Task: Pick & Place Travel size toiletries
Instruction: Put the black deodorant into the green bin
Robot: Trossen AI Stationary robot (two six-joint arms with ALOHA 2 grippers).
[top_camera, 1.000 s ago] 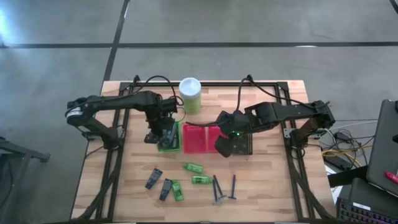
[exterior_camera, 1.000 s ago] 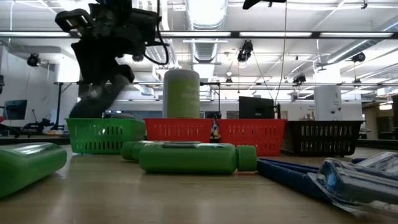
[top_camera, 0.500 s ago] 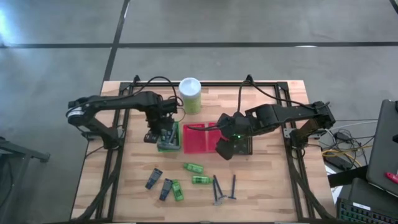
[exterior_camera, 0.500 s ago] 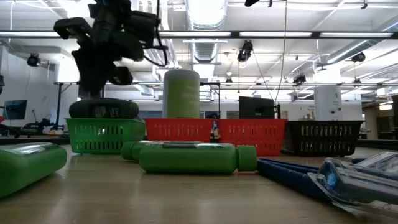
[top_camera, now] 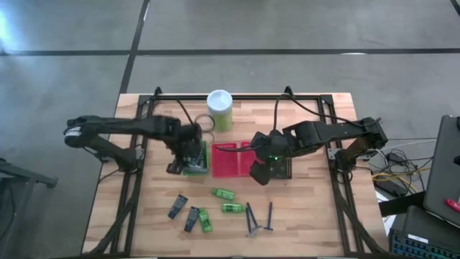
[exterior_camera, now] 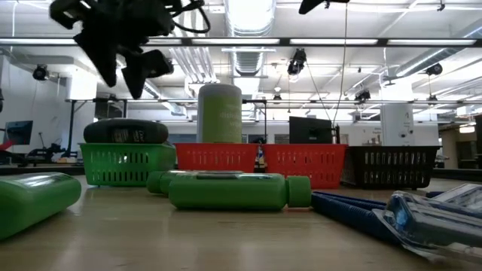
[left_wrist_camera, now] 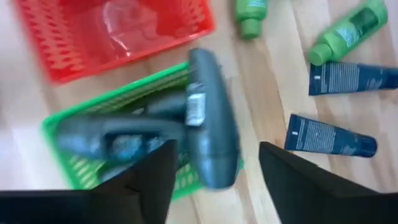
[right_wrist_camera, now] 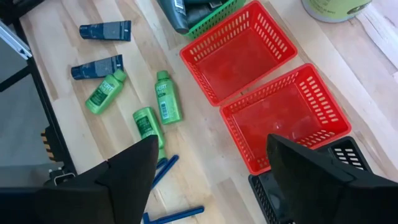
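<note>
My left gripper (top_camera: 187, 154) (exterior_camera: 129, 69) hangs open and empty above the green basket (left_wrist_camera: 112, 99). At least three dark grey tubes fill that basket; the upper one (left_wrist_camera: 211, 124) (exterior_camera: 126, 132) lies across its rim. My right gripper (top_camera: 260, 173) (right_wrist_camera: 211, 186) hovers open and empty over the red baskets (right_wrist_camera: 249, 81) and the black basket (top_camera: 279, 169). Loose on the near table lie two dark tubes (top_camera: 177, 206) (top_camera: 191, 218), three green mini bottles (top_camera: 223, 193) (top_camera: 232, 208) (top_camera: 205, 220) and thin dark blue sticks (top_camera: 253, 219).
A tall green canister with a white lid (top_camera: 220, 109) stands behind the baskets, toward the far edge. The green, red and black baskets sit in a row across the middle of the table. Bare wood lies to the left and right of the loose items.
My left gripper has let go of a dark grey tube, which now lies across the top of the green basket. The right arm has kept still.
</note>
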